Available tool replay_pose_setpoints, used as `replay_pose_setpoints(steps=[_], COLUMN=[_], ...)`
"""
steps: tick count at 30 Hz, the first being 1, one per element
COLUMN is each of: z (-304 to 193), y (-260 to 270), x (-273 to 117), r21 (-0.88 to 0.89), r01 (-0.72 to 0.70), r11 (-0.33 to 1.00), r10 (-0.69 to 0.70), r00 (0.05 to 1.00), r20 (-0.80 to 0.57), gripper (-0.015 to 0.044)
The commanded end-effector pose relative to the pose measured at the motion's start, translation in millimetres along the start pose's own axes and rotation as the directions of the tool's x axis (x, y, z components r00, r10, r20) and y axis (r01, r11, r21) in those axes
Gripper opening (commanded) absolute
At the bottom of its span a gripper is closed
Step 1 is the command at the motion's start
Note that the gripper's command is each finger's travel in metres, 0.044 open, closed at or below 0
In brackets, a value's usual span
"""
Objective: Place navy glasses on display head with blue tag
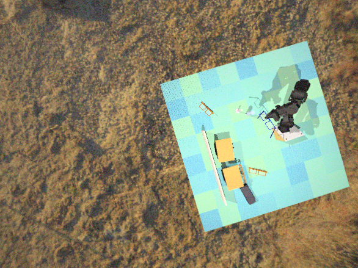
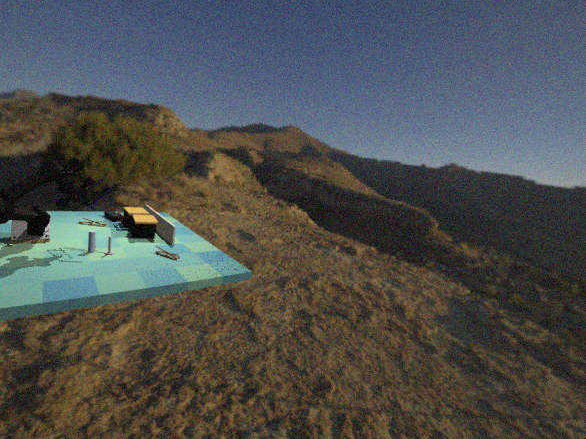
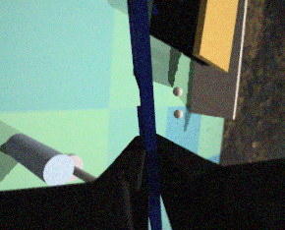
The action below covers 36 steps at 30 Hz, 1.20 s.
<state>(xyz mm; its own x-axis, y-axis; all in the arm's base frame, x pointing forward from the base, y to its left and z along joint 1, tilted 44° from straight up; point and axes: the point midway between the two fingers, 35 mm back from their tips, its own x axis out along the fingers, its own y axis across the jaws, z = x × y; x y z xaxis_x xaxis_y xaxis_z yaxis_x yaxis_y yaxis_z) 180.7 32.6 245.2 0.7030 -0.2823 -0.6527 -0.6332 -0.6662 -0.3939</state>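
My claw [image 1: 267, 117] [image 3: 146, 143] pinches the navy glasses [image 1: 270, 124] [image 3: 143, 93] in the air, well apart from both display heads [image 1: 225, 150] [image 1: 233, 177].

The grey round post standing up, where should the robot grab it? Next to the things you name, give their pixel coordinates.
Probably best to come from above and pinch the upper part of the round post [image 1: 250, 113] [image 2: 92, 242] [image 3: 35, 154] across its smooth sides. It stands upright with its flat top uncovered. I'd keep the pinch off the side facing the thin stick [image 1: 238, 110] [image 2: 109, 244] [image 3: 85, 174].
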Motion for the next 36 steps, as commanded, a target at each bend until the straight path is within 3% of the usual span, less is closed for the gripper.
replay_pose_setpoints(steps=[1,36], z=[-1,8], y=[4,-9], x=[-1,8], r21=[-0.056,0.019], r01=[0.018,-0.052], r11=[0.998,0.998], r10=[-0.018,0.052], r00=[1.000,0.999], r20=[-0.006,0.011], gripper=[0.0000,0.0000])
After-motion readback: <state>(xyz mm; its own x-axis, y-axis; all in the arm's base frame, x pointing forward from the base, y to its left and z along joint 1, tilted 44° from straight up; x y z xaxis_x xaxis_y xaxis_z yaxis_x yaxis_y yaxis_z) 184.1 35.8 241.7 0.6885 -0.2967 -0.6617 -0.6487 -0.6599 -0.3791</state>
